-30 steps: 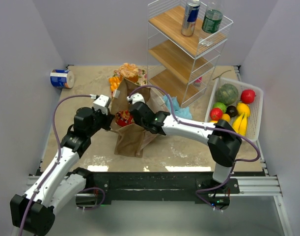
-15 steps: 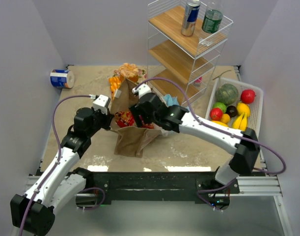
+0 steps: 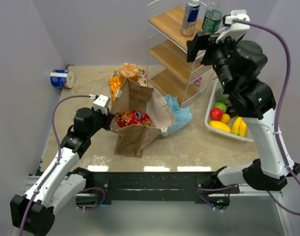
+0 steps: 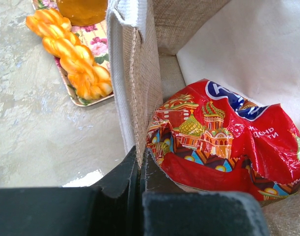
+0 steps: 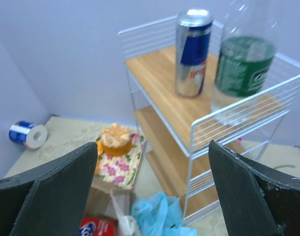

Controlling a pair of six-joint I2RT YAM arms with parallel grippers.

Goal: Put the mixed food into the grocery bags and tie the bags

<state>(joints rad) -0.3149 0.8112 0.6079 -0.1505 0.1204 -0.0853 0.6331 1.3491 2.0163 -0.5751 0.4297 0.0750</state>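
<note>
my left gripper [image 4: 140, 158] pinched tight on the brown cloth bag [image 4: 138, 93] rim, red snack packet [image 4: 223, 145] inside just right of it, right gripper [image 5: 152, 145] wide open, drink can [image 5: 193, 51] and green bottle [image 5: 244, 61] just ahead

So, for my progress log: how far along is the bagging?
Done: one red snack packet lies in the brown cloth bag. In hand: the left gripper pinches that bag's edge; the right gripper, open, faces the can and green bottle on the shelf. Left: those two, the fruit in the white basket, the light-blue bag, tying.
</note>
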